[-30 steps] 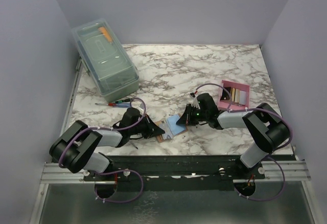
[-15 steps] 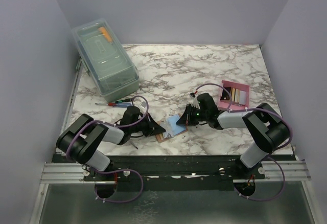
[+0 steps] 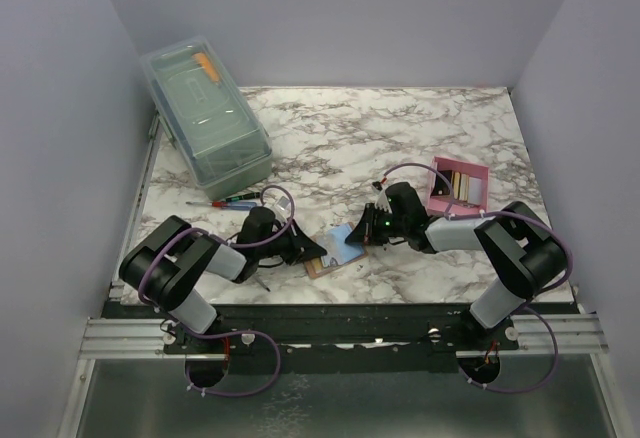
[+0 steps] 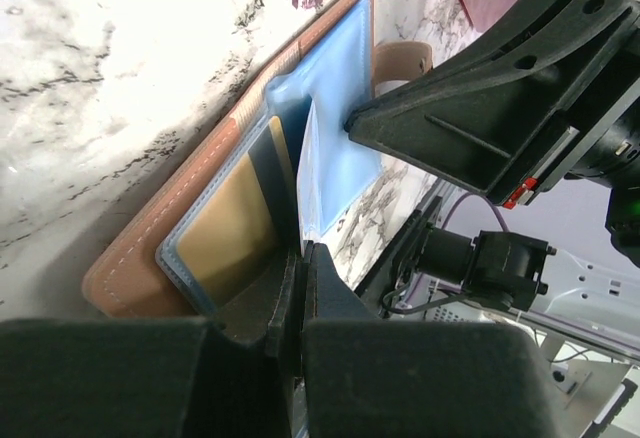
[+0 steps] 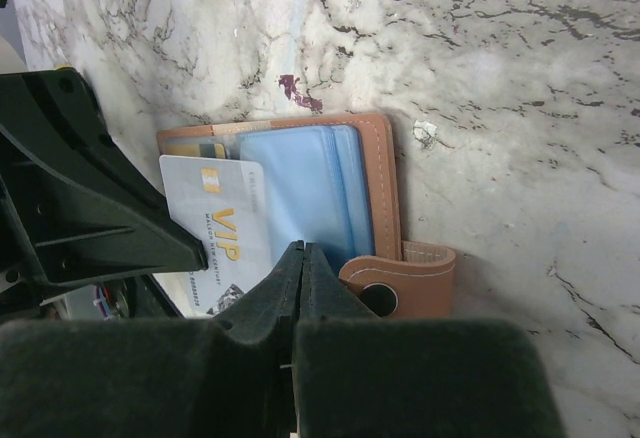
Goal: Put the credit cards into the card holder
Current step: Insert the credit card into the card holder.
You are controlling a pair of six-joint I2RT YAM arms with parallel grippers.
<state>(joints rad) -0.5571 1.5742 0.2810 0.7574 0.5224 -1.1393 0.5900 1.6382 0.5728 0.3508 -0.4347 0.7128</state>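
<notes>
- The card holder (image 5: 385, 183) lies open on the marble surface (image 3: 400, 128) near its front edge, between the two arms. It is tan leather outside with pale blue sleeves within, and its snap strap (image 5: 412, 278) is folded out to the side.
- The left fingers (image 4: 330, 293) are clamped tight on the lower edge of a pale VIP card (image 5: 215, 238). The card stands tilted on its edge over the holder's pockets.
- The right fingers (image 5: 322, 293) are pressed together with hardly a gap. They pinch the near edge of a pale blue sleeve (image 5: 300, 188) of the holder, and that sleeve is lifted off the leather.
- A gold card (image 4: 225, 233) with a dark stripe sits in the pocket beside the lifted sleeve.
- A pink slotted tray (image 3: 458, 185) stands to the right, well apart from the holder.
- A lidded clear box (image 3: 205, 118) sits at the far left, with a thin pen-like tool (image 3: 235, 199) just in front of it.
</notes>
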